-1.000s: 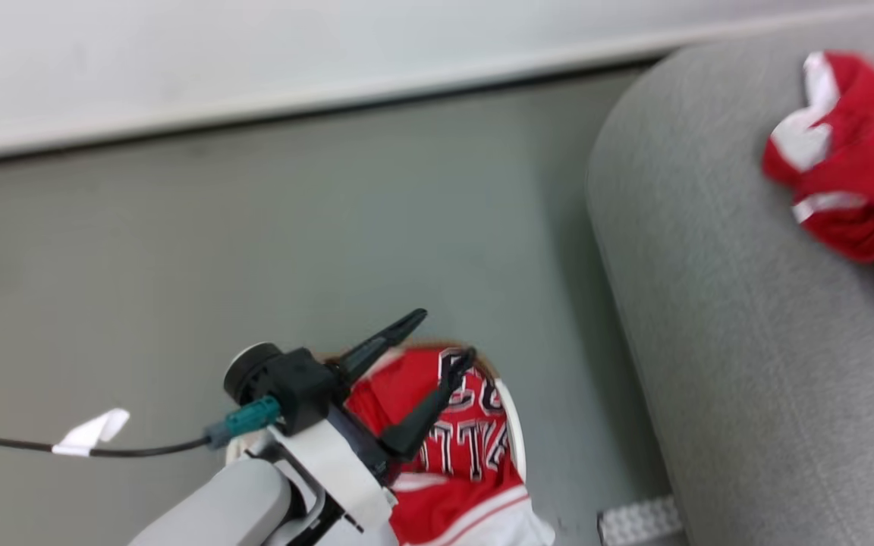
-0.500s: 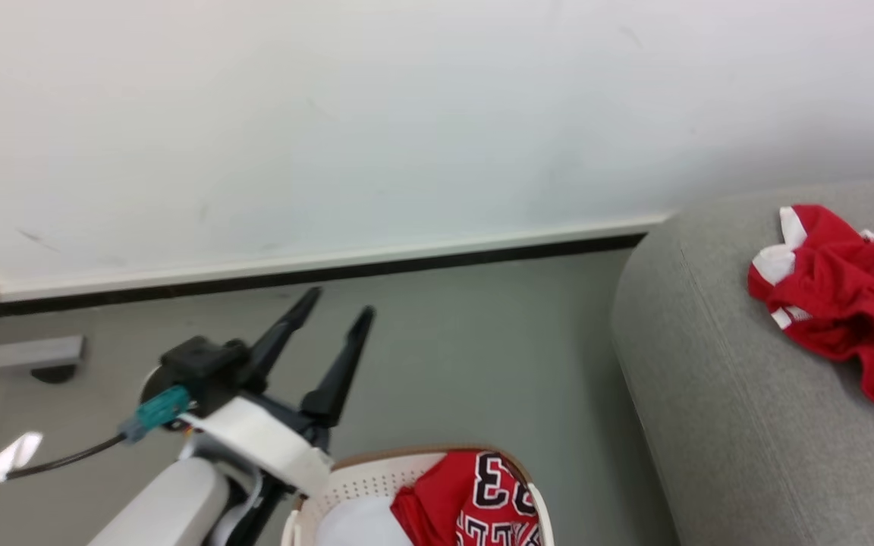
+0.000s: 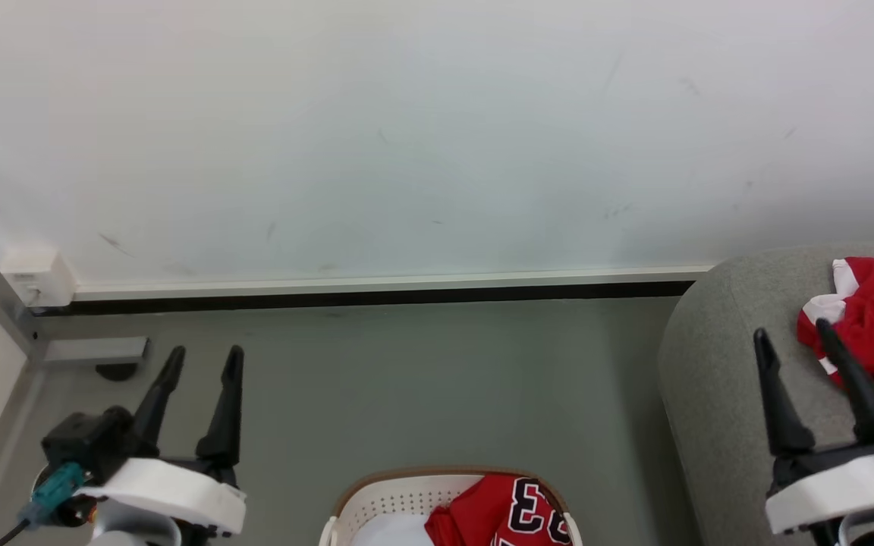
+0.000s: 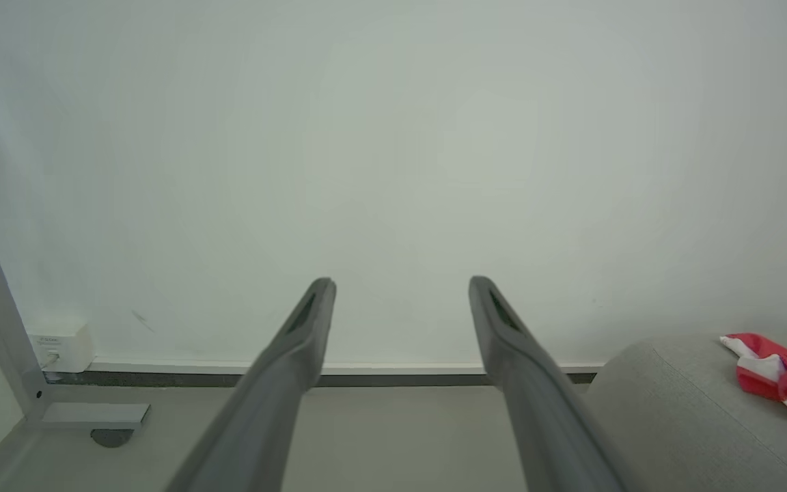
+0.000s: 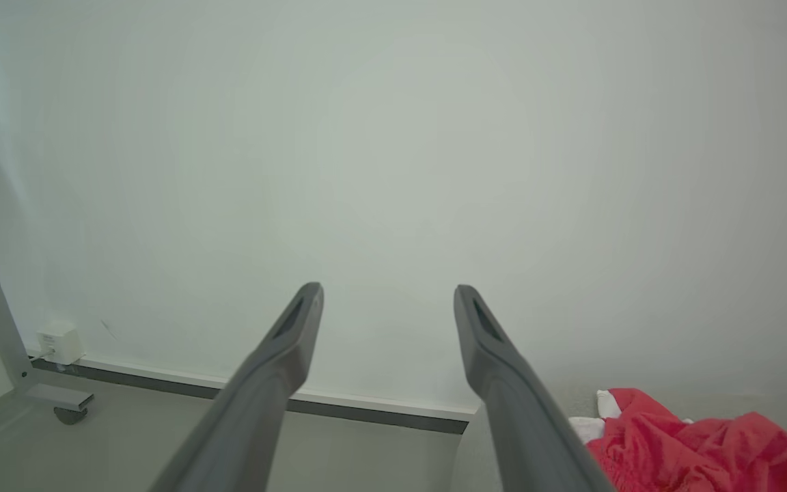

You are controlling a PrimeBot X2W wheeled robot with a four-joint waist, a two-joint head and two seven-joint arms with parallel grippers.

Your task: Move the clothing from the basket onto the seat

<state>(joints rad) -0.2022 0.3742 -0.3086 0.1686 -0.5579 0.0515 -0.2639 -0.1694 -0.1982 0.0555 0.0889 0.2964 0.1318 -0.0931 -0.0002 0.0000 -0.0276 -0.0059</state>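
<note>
While one red jersey [image 3: 873, 326] already lies crumpled on the grey seat [image 3: 718, 379], close to its rounded left end, a second red jersey [image 3: 509, 516] with a black, white-edged "3" showing sits in the basket [image 3: 407, 478] at the bottom middle of the head view. That basket stands on the grey floor [image 3: 437, 379], a little to the left of the seat and not touching it. The frame's lower edge cuts it off, so how much lies inside cannot be told. A patch of plain white cloth [image 3: 388, 535] shows beside the jersey in the basket.

Both pairs of jaws stand spread wide and hold nothing. The left jaws hang over the floor to the left of the basket, with their dark fingers [image 3: 228, 394] pointing toward the white wall [image 3: 437, 136]. The right jaws hang over the left end of the seat, just in front of the jersey lying there. In the head view one finger crosses the red cloth, but the right wrist view shows that jersey low and to the side of the fingers, outside the gap between them.

By my reckoning the job is partway through. One jersey is delivered and at least one is left to fetch. Neither pair of jaws is down at the basket, so the next reach into it has not begun.
</note>
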